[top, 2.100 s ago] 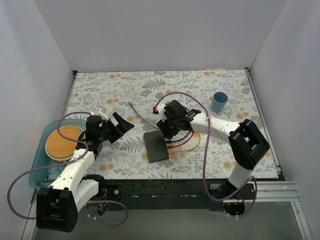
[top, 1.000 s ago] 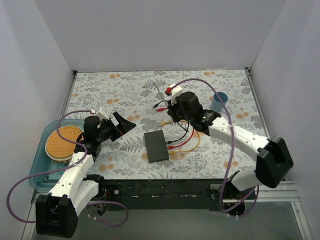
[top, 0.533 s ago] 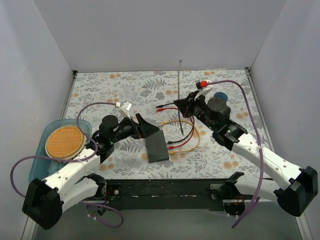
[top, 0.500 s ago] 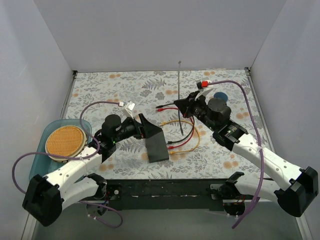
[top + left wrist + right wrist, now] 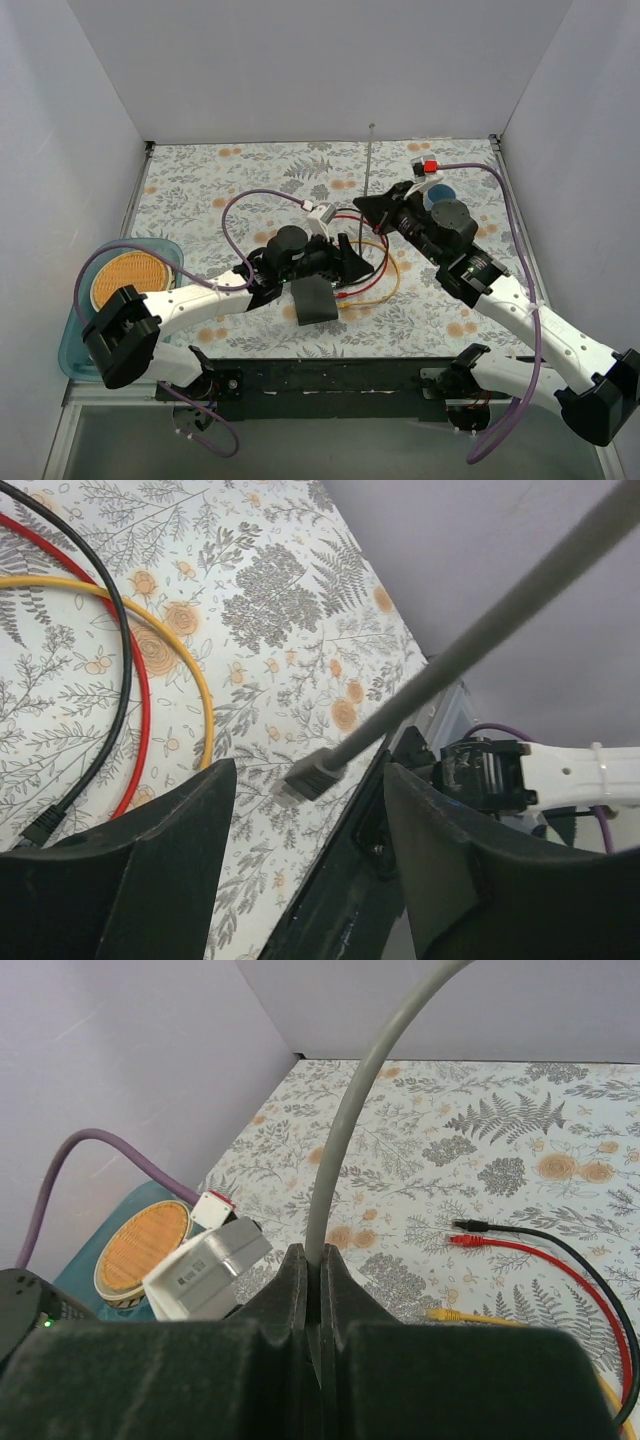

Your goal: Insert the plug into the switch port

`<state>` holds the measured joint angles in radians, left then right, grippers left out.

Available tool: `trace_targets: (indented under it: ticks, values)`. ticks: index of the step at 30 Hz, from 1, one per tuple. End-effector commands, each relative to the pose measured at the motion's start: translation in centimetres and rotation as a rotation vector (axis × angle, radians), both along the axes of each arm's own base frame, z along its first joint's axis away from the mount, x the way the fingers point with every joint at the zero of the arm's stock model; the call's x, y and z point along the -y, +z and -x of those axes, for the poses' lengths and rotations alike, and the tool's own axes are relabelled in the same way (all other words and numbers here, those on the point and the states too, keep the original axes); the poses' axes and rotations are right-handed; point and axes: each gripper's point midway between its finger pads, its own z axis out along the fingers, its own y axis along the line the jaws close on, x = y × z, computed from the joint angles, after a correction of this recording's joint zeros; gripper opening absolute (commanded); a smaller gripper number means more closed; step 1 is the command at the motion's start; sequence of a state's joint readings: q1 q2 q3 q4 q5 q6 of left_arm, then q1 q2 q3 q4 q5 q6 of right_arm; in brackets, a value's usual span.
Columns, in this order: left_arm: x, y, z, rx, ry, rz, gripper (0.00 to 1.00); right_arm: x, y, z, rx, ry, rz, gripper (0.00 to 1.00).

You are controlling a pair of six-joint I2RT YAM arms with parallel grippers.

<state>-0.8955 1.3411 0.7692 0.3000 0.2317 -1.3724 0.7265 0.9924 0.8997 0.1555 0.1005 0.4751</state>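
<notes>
At the far left a teal tray (image 5: 72, 335) is holding an orange woven disc (image 5: 122, 282), well apart from the work. Moving right, the left end effector (image 5: 308, 780) is hanging well above the bench (image 5: 200, 190) with its jaws standing apart and gripping nothing. It is hovering by the far right corner of the switch box (image 5: 315, 300), which is lying flat near the front edge. No view is showing the box's ports, so we are not saying which side takes the plug (image 5: 312, 773). In the left wrist view that plug is dangling between the parted jaws, touching neither finger. Red, yellow and black loose cables (image 5: 372, 283) are lying just right of the box. Further right, the right end effector (image 5: 318, 1260) is clenching the grey cable (image 5: 345, 1130) well up from its plug end. We are judging the free length as the main risk: the plug may be swinging or twisting, so the left jaws could be closing on it crooked or missing it. The left end effector is well clear of the box and the loose cables.
</notes>
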Motion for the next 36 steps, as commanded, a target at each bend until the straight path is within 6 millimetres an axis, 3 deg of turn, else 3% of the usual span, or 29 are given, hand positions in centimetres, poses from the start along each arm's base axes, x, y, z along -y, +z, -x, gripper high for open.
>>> trace_targets:
  ticks: [1, 6, 8, 10, 14, 15, 16, 17, 18, 20, 21, 23, 27, 36]
  values:
    - [0.9, 1.3, -1.5, 0.080, 0.048, 0.009, 0.54, 0.7, 2.0, 0.6, 0.033, -0.004, -0.059, 0.01]
    - [1.5, 0.9, -1.4, 0.095, 0.030, 0.009, 0.30, 1.2, 2.5, 1.1, 0.041, -0.007, -0.076, 0.01]
    - [1.9, 0.8, -1.3, 0.102, 0.016, 0.013, 0.12, 1.4, 2.7, 1.2, 0.043, -0.007, -0.079, 0.01]
    - [1.9, 0.7, -1.3, 0.108, 0.015, 0.002, 0.00, 1.6, 2.7, 1.2, 0.043, -0.011, -0.079, 0.01]
    - [0.5, 0.5, -1.5, 0.128, 0.058, -0.039, 0.00, 2.6, 1.9, 1.3, 0.026, -0.044, -0.036, 0.01]
    - [-0.2, 0.5, -1.4, 0.130, 0.071, -0.062, 0.00, 3.0, 0.8, 1.2, 0.010, -0.057, 0.009, 0.08]
    - [-0.8, 0.5, -1.6, 0.146, 0.091, -0.084, 0.00, 3.2, 0.5, 1.3, 0.005, -0.063, 0.030, 0.18]
    - [-1.6, 0.5, -2.1, 0.158, 0.131, -0.110, 0.00, 3.5, 0.1, 1.3, 0.000, -0.070, 0.053, 0.39]
    - [-2.5, 0.4, -1.8, 0.158, 0.142, -0.143, 0.00, 4.0, -1.4, 1.4, -0.037, -0.086, 0.102, 0.51]
    - [-3.8, 0.6, -2.4, 0.196, 0.185, -0.201, 0.00, 4.8, -2.6, 1.6, -0.048, -0.100, 0.160, 0.74]
    - [-4.6, -0.1, -2.2, 0.185, 0.190, -0.251, 0.00, 5.1, -3.4, 1.8, -0.065, -0.104, 0.191, 0.79]
    - [-5.6, 0.5, -2.2, 0.219, 0.196, -0.299, 0.00, 5.4, -3.7, 2.2, -0.046, -0.082, 0.236, 0.84]
    - [-6.9, -0.7, -1.0, 0.212, 0.120, -0.428, 0.00, 3.7, -2.8, 3.9, 0.042, 0.084, 0.290, 0.87]
    - [-6.1, -1.6, 3.8, 0.211, -0.216, -0.469, 0.00, -1.0, -1.8, 7.2, 0.227, 0.475, 0.335, 0.84]
